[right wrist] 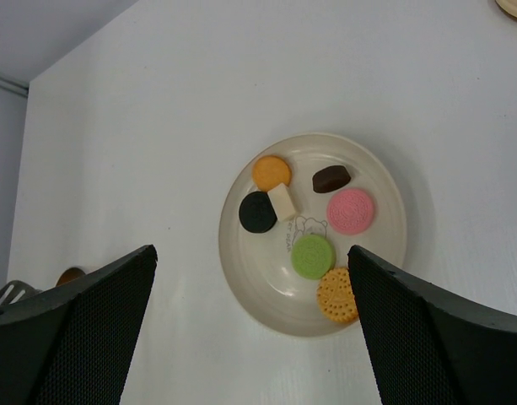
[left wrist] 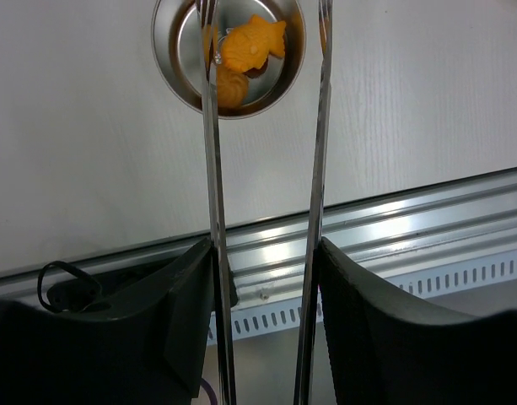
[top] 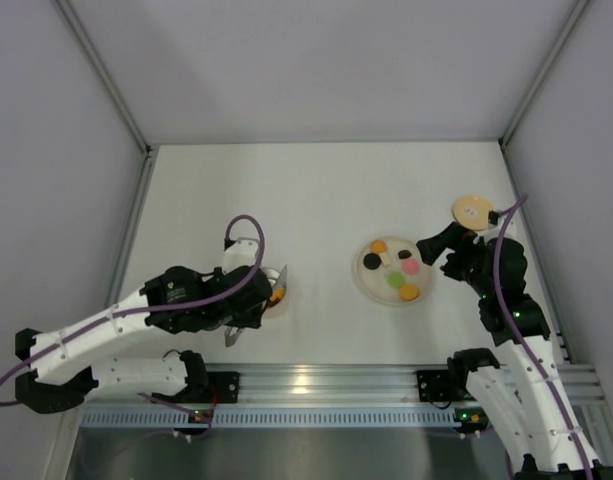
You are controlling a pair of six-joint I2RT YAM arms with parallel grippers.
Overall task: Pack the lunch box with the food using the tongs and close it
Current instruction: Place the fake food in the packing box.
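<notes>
The table (top: 286,190) carries a plate (top: 357,272) with seven pieces. Well apart sits the pot (left wrist: 168,51), its lid (top: 472,211) off. The left fingers (left wrist: 186,287) grip the tongs (left wrist: 212,169), tips spread over the pot. An orange piece (left wrist: 251,44) lies inside, just dropped, I'd judge. The right fingers (right wrist: 98,312) gape empty. Next, back to the plate.

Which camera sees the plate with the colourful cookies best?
The right wrist view: the plate fills the middle, all seven pieces clear. The top view shows it whole but small. The left wrist view misses it.
</notes>
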